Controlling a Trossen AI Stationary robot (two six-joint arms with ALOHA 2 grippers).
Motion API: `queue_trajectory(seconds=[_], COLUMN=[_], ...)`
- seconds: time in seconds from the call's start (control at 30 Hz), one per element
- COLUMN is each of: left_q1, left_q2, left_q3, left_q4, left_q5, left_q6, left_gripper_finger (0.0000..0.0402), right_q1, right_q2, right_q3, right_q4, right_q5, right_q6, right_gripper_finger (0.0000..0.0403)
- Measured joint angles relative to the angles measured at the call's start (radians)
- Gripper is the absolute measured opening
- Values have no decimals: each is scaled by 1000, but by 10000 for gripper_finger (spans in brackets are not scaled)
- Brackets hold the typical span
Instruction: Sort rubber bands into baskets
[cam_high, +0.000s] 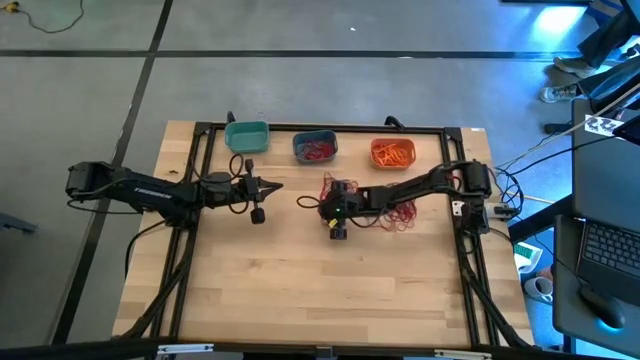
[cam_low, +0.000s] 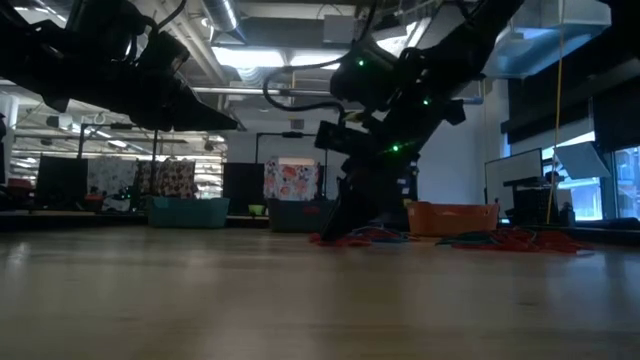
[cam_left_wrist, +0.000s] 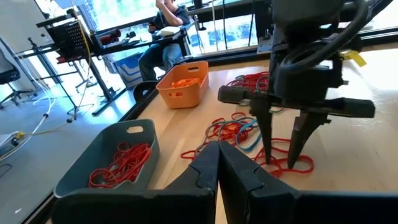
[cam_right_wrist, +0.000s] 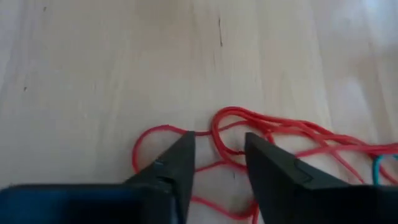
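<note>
3 baskets (cam_high: 315, 147), 2 arms, 2 loose band piles (cam_high: 395, 213).

Pale wood, smooth plastic and thin rubber under my cameras.

I see the surface (cam_high: 300, 290) as light, matt wood with fine grain, framed by dark metal rails (cam_high: 330, 128). The teal basket (cam_high: 246, 136), slate blue basket (cam_left_wrist: 118, 155) and orange basket (cam_left_wrist: 183, 84) look like smooth moulded plastic. The red rubber bands (cam_right_wrist: 249, 127) are thin and slightly glossy; the right gripper (cam_right_wrist: 219, 158) has matt black fingers (cam_right_wrist: 177, 162).
</note>
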Motion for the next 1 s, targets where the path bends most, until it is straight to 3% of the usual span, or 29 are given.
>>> queue_trajectory(seconds=[0.23, 0.73, 1.0], left_q1=[0, 0, 0], left_q2=[0, 0, 0], left_q3=[0, 0, 0], left_q4=[-2, -3, -3], left_q5=[0, 0, 0], left_q6=[0, 3, 2], left_gripper_finger=[5, 5, 5], right_q1=[3, 3, 2], right_q2=[4, -96, -195], right_q3=[0, 0, 0], right_q4=[8, 8, 15], right_q5=[68, 143, 276], right_q6=[-55, -24, -77], right_gripper_finger=[11, 10, 4])
